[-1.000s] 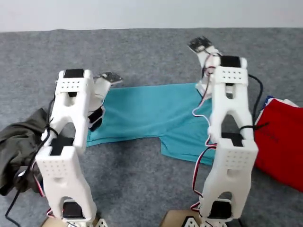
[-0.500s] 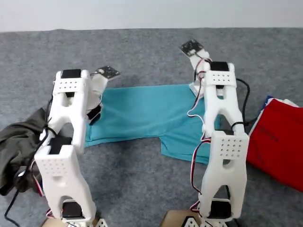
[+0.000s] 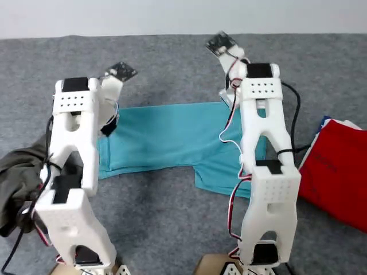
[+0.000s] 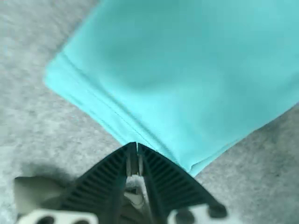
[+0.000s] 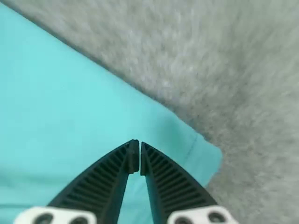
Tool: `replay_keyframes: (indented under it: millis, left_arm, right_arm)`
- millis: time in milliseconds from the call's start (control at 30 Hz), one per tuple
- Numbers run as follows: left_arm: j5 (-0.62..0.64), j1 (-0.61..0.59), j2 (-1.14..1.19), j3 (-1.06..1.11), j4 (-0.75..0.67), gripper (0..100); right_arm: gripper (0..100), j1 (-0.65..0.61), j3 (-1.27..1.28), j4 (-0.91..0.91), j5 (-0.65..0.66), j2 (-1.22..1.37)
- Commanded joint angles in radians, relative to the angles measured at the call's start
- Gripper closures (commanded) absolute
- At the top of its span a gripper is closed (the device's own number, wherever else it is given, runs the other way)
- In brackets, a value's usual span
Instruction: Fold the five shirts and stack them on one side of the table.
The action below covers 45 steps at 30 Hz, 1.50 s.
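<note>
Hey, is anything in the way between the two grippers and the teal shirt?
Nothing visible does. The left gripper is at the hem of the teal shirt, the right gripper above it near a corner, both shut.

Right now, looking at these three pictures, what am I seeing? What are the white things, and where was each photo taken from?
Those are two white plastic robot arms, the left arm and the right arm, side by side at a grey felt-covered table. The wide picture comes from a fixed camera looking down over them. The other two come from cameras on each arm's wrist, so the black ridged wedges there are that arm's own hand: the left hand and the right hand. Both are shut, over a flat turquoise shirt spread mid-table; neither seems to hold it. A crumpled dark olive garment lies beside the left arm, a red garment beside the right arm.
</note>
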Motion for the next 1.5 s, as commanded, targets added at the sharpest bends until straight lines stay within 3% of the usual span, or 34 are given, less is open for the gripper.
replay_keyframes:
  millis: [0,200,433,633,867,1000,1233,1467]
  left_arm:
    - [0.083,0.035,-0.104,-0.013,-0.014,100]
    - [0.161,0.170,-0.129,-0.013,-0.011,100]
    - [0.210,0.417,-0.127,-0.013,-0.009,100]
    - [0.210,0.614,-0.126,-0.013,-0.038,100]
    - [0.227,0.795,-0.006,-0.015,-0.107,99]
    - [0.226,0.887,0.086,-0.019,-0.117,90]
    - [0.189,0.959,0.115,-0.018,-0.155,81]
    - [0.126,0.957,0.209,-0.021,-0.221,80]
  right_arm:
    - [98.8,0.007,-0.051,0.058,-0.009,-0.173]
    - [98.8,0.073,-0.051,0.222,-0.023,-0.323]
    - [98.9,0.226,-0.051,0.348,-0.307,-0.544]
    - [98.9,0.409,-0.044,0.437,-0.416,-0.720]
    - [98.9,0.642,-0.026,0.438,-0.419,-0.872]
    - [98.9,0.722,0.081,0.438,-0.417,-0.960]
    - [98.9,0.771,0.284,0.437,-0.370,-1.161]
    - [98.9,0.776,0.382,0.437,-0.292,-1.293]
